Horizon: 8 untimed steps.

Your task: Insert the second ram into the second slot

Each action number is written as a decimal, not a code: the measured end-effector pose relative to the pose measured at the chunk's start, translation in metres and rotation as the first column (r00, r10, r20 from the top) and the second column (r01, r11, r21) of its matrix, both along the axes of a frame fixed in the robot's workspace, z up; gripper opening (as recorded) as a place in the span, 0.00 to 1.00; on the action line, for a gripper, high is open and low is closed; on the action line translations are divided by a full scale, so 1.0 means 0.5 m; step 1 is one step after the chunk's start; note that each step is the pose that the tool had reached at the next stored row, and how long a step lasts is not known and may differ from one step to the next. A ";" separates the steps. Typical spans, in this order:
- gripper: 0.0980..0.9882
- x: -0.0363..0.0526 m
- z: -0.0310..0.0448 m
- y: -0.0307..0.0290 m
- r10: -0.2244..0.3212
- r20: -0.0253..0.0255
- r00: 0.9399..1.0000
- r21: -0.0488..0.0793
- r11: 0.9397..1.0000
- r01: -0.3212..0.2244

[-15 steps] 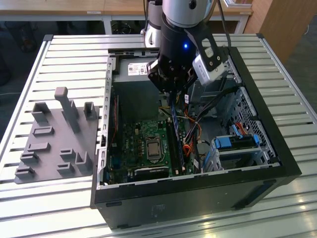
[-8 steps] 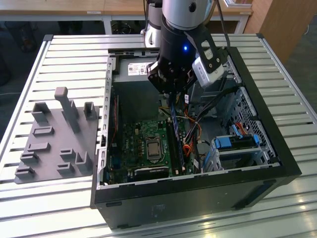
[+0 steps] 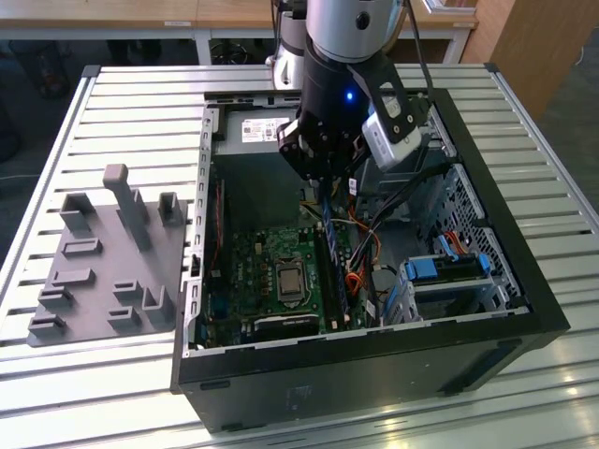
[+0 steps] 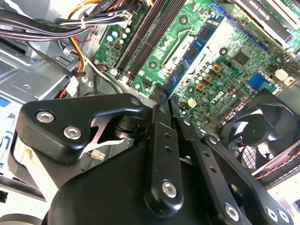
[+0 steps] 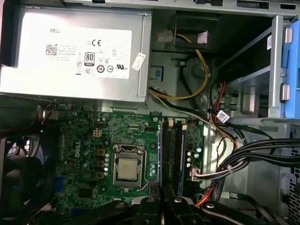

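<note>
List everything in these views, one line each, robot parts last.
Slatted silver metal table: one, silver, under everything.
Open black computer case: one, black, on the table.
Grey plastic fixture plate with posts: one, grey, on the table at the exterior view's left.
Green motherboard: one, green, inside the case.
Silver square processor: one, silver, on the motherboard.
Grey metal power supply box: one, grey, inside the case.
Black cooling fan: one, black, beside the motherboard.
Bundled cables: several, black, yellow, orange, beside the motherboard.
Thin blue ram stick: one, blue, in the gripper, over the motherboard.
Silver-and-black robot arm: one, above the case.
Black gripper: one, shut on the ram stick.
</note>
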<state>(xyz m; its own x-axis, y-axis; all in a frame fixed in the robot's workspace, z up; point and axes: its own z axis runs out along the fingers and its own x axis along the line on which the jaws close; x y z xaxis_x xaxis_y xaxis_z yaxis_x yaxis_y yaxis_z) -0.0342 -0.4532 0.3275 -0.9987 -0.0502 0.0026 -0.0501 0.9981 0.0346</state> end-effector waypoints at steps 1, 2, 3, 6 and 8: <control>0.04 0.000 -0.001 0.000 0.000 0.000 1.000 0.000 1.000 0.000; 0.04 0.000 -0.001 0.000 0.000 0.000 1.000 0.000 1.000 0.000; 0.04 0.000 -0.003 0.000 0.000 0.000 1.000 0.000 1.000 0.000; 0.04 0.000 -0.007 0.000 0.000 -0.001 1.000 0.000 1.000 0.000; 0.04 0.000 -0.011 0.000 0.000 -0.001 1.000 0.000 1.000 0.000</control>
<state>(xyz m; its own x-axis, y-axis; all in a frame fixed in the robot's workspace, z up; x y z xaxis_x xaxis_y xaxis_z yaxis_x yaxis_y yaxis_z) -0.0342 -0.4532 0.3222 -0.9987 -0.0503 0.0036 -0.0501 0.9981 0.0347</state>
